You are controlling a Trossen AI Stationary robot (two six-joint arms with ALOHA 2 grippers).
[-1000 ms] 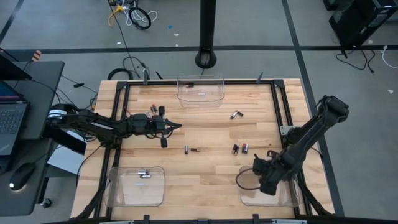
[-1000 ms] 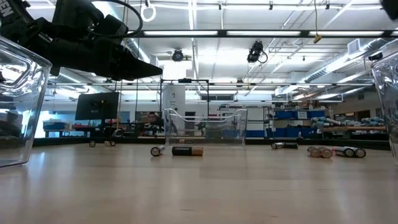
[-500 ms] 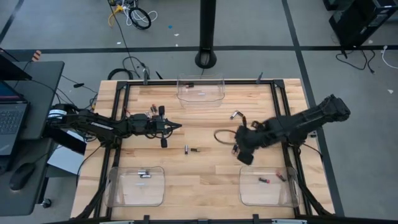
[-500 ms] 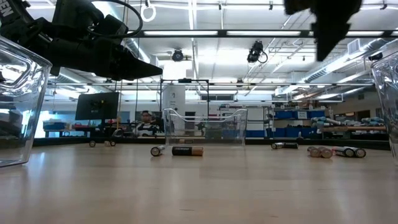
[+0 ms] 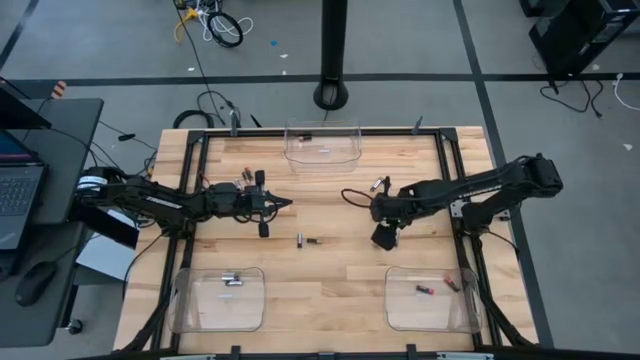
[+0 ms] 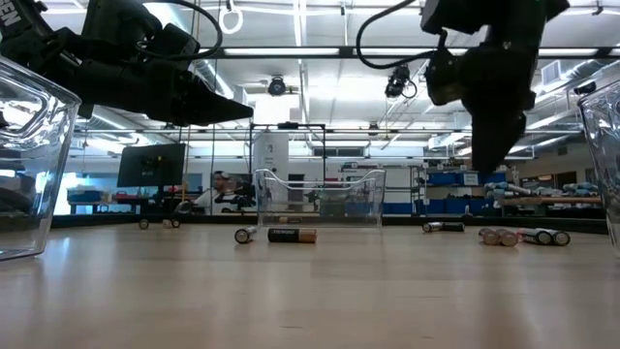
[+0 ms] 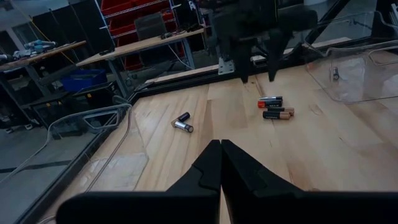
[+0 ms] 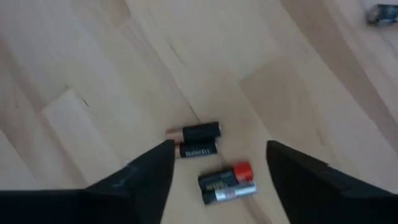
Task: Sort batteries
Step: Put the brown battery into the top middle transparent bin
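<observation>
Left gripper (image 5: 286, 203) clenched empty, parked well apart from the battery cluster (image 8: 208, 162). Right gripper (image 8: 214, 171) spread wide, holding nothing, hovering directly over the cluster: two black copper-ended cells (image 8: 194, 140) side by side, a red-ended cell and a silver one just beside them. Long axes lie across the finger gap, roughly parallel. Right arm clearly nearer; judged next move: straight descent.
</observation>
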